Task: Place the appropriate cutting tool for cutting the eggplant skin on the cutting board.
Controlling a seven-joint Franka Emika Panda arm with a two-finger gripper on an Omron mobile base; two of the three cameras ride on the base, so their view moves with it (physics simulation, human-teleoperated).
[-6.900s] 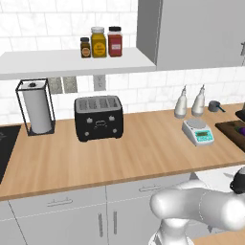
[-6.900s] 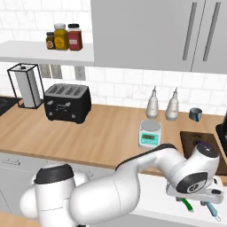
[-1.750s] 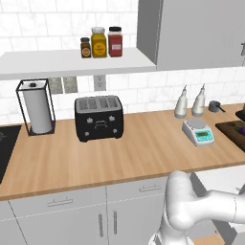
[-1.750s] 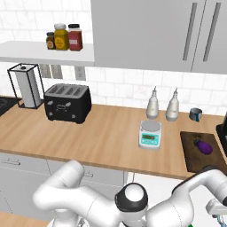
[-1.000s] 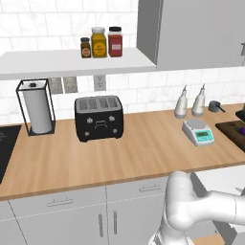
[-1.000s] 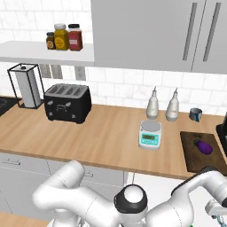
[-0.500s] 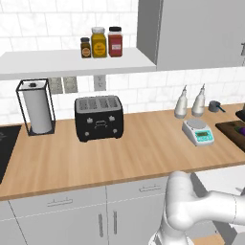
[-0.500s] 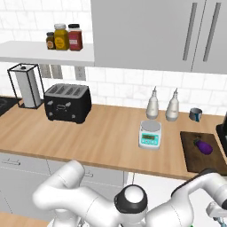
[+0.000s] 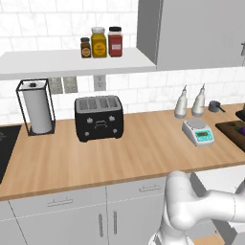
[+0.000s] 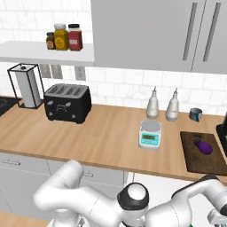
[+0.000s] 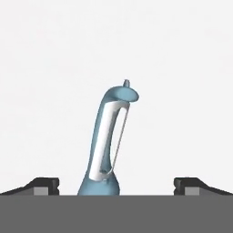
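Against a plain white surface, the blue peeler (image 11: 108, 145) is lying between the wide-open gripper (image 11: 116, 185) tips; light, stiff, probably slippery, so grip the handle. Eggplant (image 10: 203, 146) is sitting on the cutting board (image 10: 201, 162) at the table's right end.

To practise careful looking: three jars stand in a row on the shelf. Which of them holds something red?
The red jar, at the right end of the row, nearest the wall cupboard. The middle jar is yellow and the small jar at the left end is brownish.

Smooth blue plastic peeler (image 11: 107, 145), wooden cutting board (image 10: 204, 154)
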